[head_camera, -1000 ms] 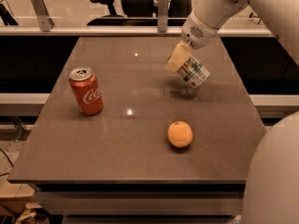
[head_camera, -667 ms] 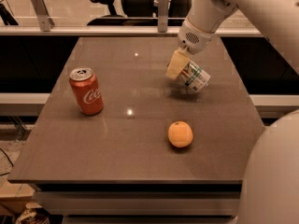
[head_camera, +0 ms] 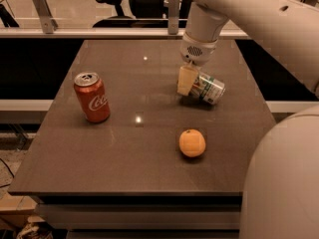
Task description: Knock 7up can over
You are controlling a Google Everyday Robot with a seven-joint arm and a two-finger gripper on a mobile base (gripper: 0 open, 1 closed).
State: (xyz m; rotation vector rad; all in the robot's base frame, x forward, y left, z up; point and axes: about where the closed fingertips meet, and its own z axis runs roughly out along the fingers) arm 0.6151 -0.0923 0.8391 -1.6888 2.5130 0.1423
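Observation:
The 7up can [head_camera: 211,88], silver-white with green bands, lies tipped over on the dark table [head_camera: 124,153], its top toward my gripper and its base pointing right. My gripper [head_camera: 189,82] hangs from the white arm at the can's left end and touches it there. The arm comes down from the upper right.
A red Coca-Cola can [head_camera: 91,97] stands upright at the table's left. An orange [head_camera: 192,143] lies in front of the 7up can, toward the near edge. A rail and office chairs stand behind the table. The robot's white body fills the lower right corner.
The 7up can has tipped from a lean down onto its side, toward the right. My gripper has come lower and stayed at the can's left end.

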